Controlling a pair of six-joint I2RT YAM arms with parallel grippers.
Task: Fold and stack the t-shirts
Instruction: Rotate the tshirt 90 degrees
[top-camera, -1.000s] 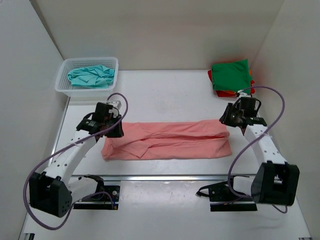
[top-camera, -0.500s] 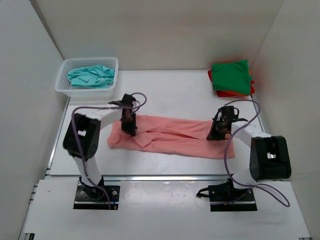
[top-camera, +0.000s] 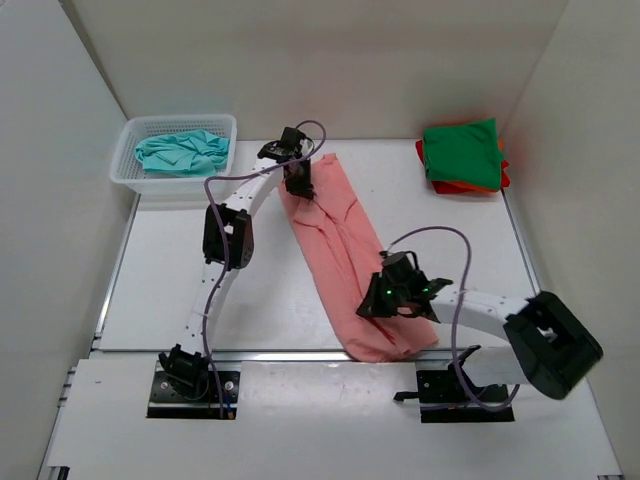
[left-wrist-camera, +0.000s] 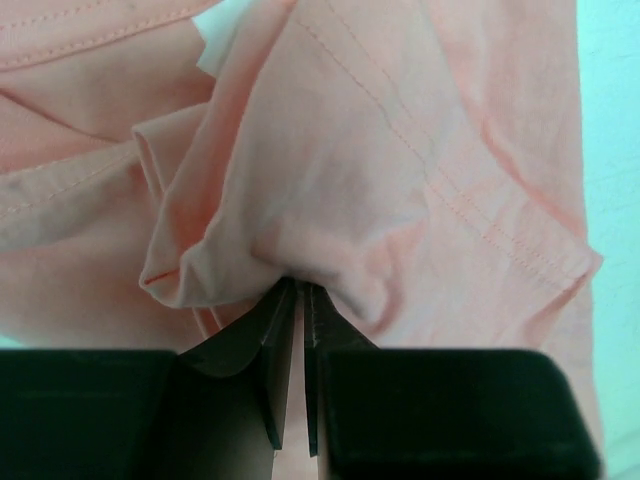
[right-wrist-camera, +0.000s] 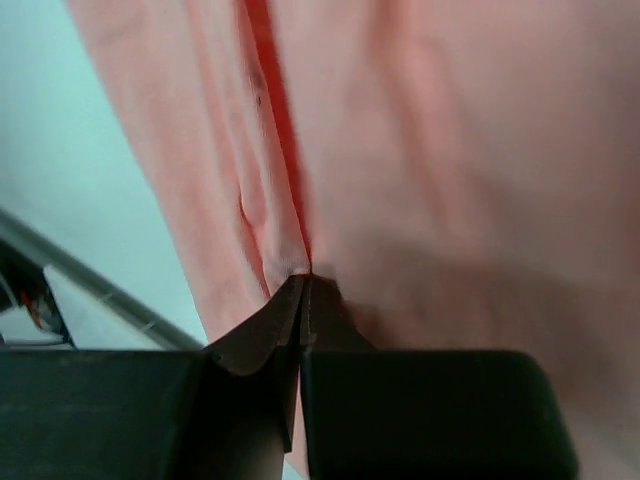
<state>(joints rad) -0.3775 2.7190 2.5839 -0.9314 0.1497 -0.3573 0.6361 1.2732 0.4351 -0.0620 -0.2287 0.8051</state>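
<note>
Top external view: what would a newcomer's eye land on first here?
The salmon pink t-shirt, a long strip stretched diagonally across the middle, with the left jaws shut on its far end and the right jaws shut on its near end. Next, the folded green t-shirt topping a stack at the far right, and the teal t-shirt crumpled in the white basket at the far left.

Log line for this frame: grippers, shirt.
left gripper shut on salmon t-shirt, far end | right gripper shut on it, near end | shirt: long strip, diagonal across table
</note>
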